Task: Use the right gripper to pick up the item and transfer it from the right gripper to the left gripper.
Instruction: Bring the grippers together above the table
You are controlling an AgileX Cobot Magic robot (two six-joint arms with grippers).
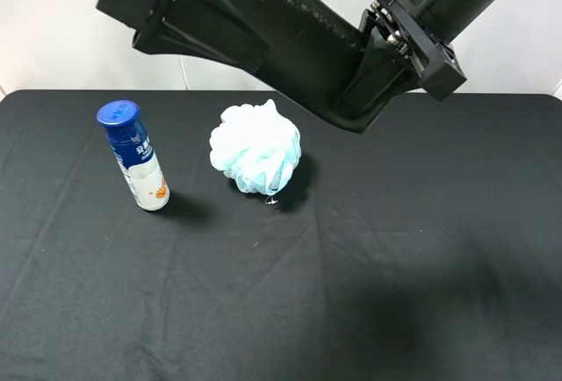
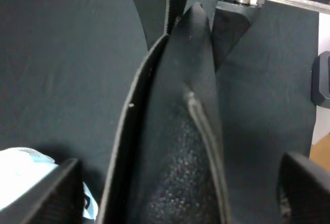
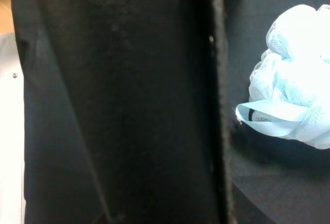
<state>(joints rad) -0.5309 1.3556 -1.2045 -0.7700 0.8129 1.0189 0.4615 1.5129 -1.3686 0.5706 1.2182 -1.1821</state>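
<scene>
The item (image 1: 299,39), a long flat black case, hangs in the air above the back of the table. Its right end is clamped by my right gripper (image 1: 369,82), which is shut on it. In the left wrist view that gripper (image 2: 193,20) pinches the case's far tip (image 2: 180,131). My left gripper (image 1: 233,34) straddles the case's other end. Its fingers (image 2: 56,193) stand apart on either side of the case with a gap showing, so it is open. The case (image 3: 118,105) fills most of the right wrist view and hides the right fingers there.
A blue-capped white bottle (image 1: 136,157) stands on the black cloth table (image 1: 395,267) at the left. A pale blue mesh bath puff (image 1: 256,148) lies near the middle, below the case. The puff (image 3: 294,90) also shows in the right wrist view.
</scene>
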